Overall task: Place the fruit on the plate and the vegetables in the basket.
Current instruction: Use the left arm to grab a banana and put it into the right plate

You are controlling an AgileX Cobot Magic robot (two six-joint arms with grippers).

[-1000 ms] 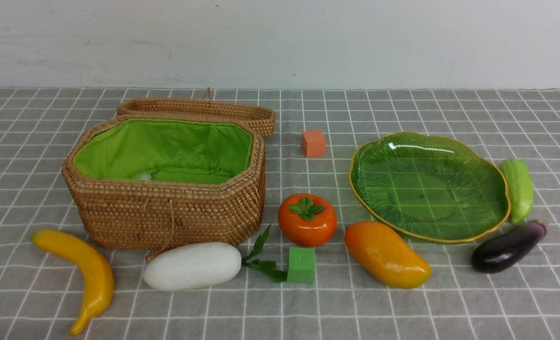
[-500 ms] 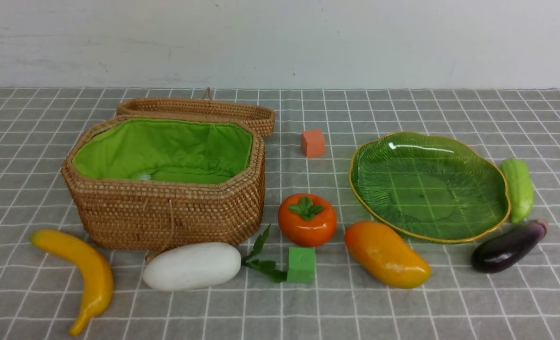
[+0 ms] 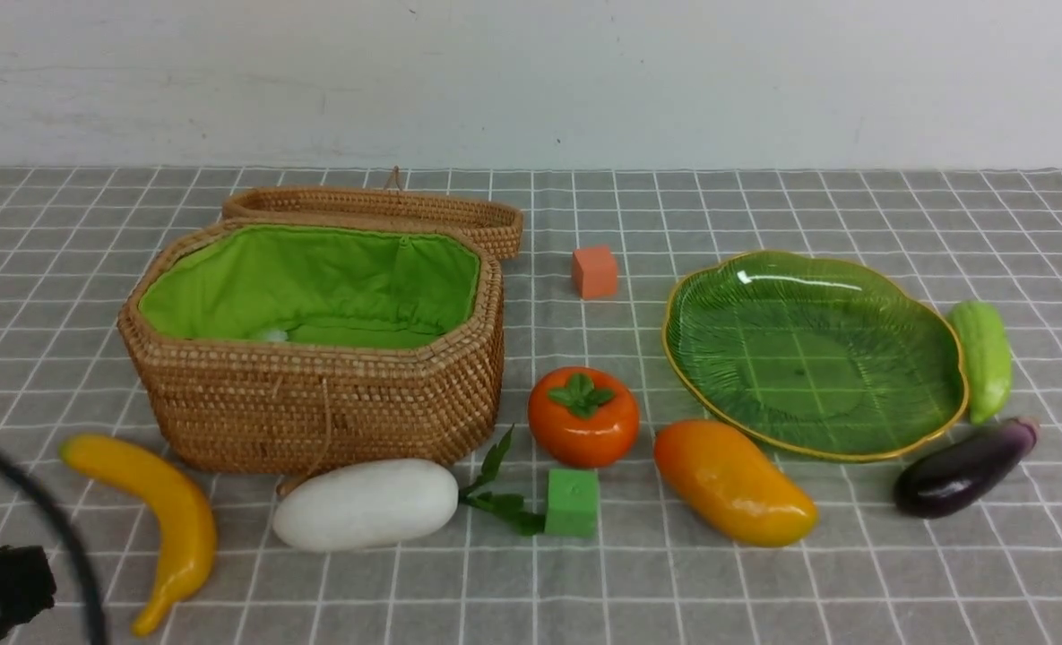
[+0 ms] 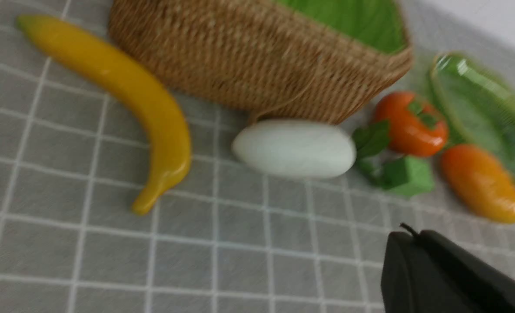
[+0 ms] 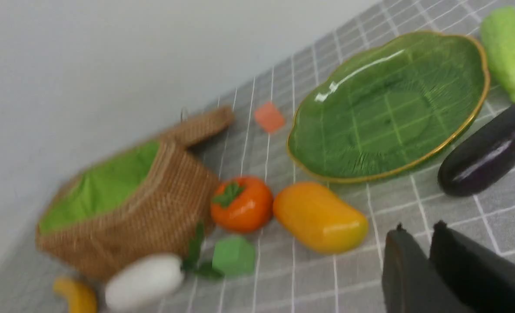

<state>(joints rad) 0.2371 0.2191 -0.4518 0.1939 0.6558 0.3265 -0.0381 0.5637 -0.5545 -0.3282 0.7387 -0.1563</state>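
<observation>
Nothing is sorted yet. The banana (image 3: 159,520) and mango (image 3: 732,484) lie off the plate (image 3: 808,358), and the radish (image 3: 365,503) lies outside the basket (image 3: 315,412), so I'm carrying nothing. Left gripper (image 4: 407,243) hangs near the banana, jaws pressed shut. Right gripper (image 5: 418,237) faces the mango, jaws narrow — blur hides whether they touch.

Whitish wall (image 3: 531,81), possibly scuffed, grey checked tablecloth (image 3: 764,591)

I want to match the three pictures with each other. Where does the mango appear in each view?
Front view: the mango lies right of the persimmon, in front of the plate.
Left wrist view: the mango lies beside the plate, past the green cube.
Right wrist view: the mango lies next to the persimmon, near the plate.
Shared landmark: the persimmon, the mango's neighbour everywhere.
</observation>
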